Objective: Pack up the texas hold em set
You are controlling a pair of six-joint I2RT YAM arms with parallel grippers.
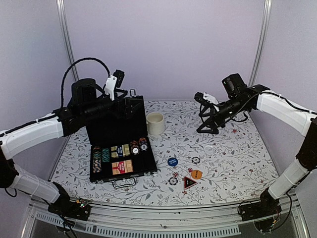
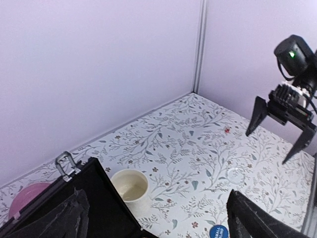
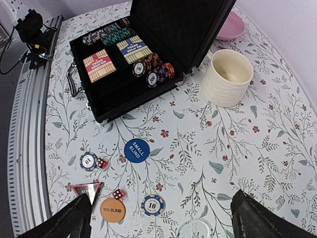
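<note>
Flat black briefcase-style case (image 1: 124,174) open on left of floral-patterned surface (image 1: 233,153), chips and decks inside. Striped poker chip (image 3: 152,205), blue round button (image 3: 136,150) and small red die (image 3: 118,194) loose beside it. Likely light, stiff, slick: pinch edges. Left gripper (image 2: 158,220), right gripper (image 3: 161,218): jaws wide, empty.

Black case (image 3: 133,101) open on table (image 3: 237,148), lid upright (handle at front edge); chip rows (image 3: 106,33), red deck (image 3: 99,64), blue deck (image 3: 133,49) inside. Loose on table nearby: blue button (image 3: 136,150), orange button (image 3: 112,209), two striped chips (image 3: 152,204), two red dice (image 3: 118,194).
</note>
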